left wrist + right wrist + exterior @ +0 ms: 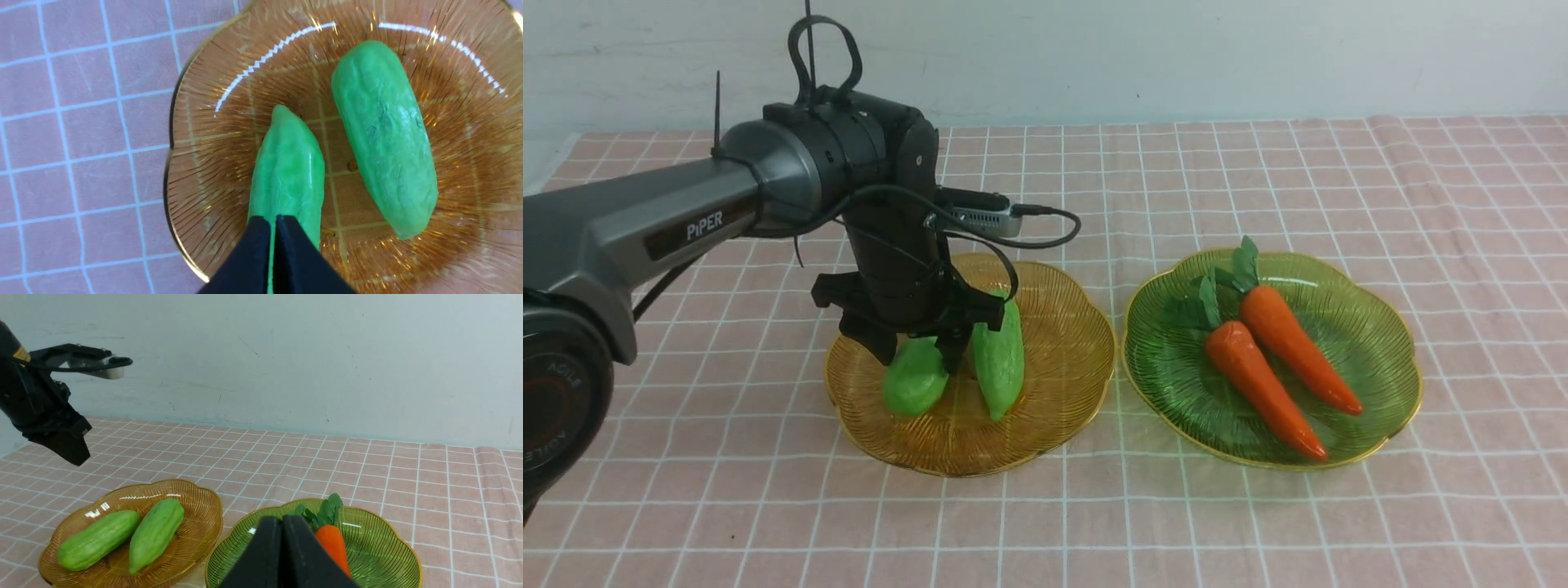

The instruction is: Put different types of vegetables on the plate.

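We see a counter (735, 498) covered in a dusty pink surface crossed by thin white grid lines, which ripple a little and run back to a pale wall (1045, 65). Directly on it we have two plates with scalloped rims: an amber one (1062, 351) on our left and a green one (1372, 351) on our right, its rim edged in gold. They sit just beside each other, and we can make out the grid through the amber plate.
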Available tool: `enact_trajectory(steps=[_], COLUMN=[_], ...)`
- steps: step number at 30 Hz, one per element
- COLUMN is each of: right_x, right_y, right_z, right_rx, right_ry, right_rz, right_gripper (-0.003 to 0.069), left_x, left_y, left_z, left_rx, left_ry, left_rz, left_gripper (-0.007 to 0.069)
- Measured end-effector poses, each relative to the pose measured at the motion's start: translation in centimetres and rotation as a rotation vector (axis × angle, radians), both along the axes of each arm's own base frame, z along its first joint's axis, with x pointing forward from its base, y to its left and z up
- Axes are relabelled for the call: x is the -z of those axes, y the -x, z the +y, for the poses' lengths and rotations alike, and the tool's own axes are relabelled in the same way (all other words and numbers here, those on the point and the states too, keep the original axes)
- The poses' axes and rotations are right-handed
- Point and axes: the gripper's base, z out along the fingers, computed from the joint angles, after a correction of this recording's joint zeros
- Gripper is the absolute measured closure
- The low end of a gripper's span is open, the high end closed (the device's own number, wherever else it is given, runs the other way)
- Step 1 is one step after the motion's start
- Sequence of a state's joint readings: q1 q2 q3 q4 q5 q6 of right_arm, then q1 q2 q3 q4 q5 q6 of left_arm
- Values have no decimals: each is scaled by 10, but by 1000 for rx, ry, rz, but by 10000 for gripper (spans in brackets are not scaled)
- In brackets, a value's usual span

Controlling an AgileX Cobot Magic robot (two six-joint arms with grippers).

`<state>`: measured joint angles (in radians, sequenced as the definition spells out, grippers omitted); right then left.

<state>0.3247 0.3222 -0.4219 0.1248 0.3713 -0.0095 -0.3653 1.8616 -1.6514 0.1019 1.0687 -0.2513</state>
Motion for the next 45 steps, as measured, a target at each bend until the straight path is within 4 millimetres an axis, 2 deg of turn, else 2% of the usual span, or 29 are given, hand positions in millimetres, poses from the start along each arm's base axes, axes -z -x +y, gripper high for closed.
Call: enact_trajectory(steps=[8, 14, 17, 23, 31, 35, 37, 40, 42, 45], right_x=[1, 2, 7, 32, 81, 106, 116, 125, 128, 128], right_y=[0, 0, 4, 13, 22, 19, 18, 17, 17, 17], right_z=[0, 0, -1, -7, -17, -20, -21, -22, -23, -23], right_rx=[-2, -2, -1, 36, 173, 232, 247, 255, 257, 258], right_ry=[2, 3, 0, -12, -2, 44, 71, 103, 132, 145], right_rz=[12, 15, 3, -33, -27, 14, 43, 69, 74, 75], right_gripper=[674, 674, 674, 674, 674, 674, 674, 674, 674, 674], left_x=[-23, -46, -50, -51, -55, -73, -90, -109, -127, -142], left_y=[12, 30, 34, 33, 35, 47, 59, 75, 93, 116], left_z=[8, 20, 25, 28, 29, 32, 35, 41, 48, 56], left_rx=[6, -6, -11, -12, -13, -14, -9, -5, 3, 5], left_ry=[-34, -92, -124, -169, -167, -126, -101, -78, -65, -50], left_rz=[-35, -25, -26, -42, -53, -93, -131, -179, -228, -276], left_gripper=[628, 628, 628, 628, 628, 628, 628, 628, 628, 628])
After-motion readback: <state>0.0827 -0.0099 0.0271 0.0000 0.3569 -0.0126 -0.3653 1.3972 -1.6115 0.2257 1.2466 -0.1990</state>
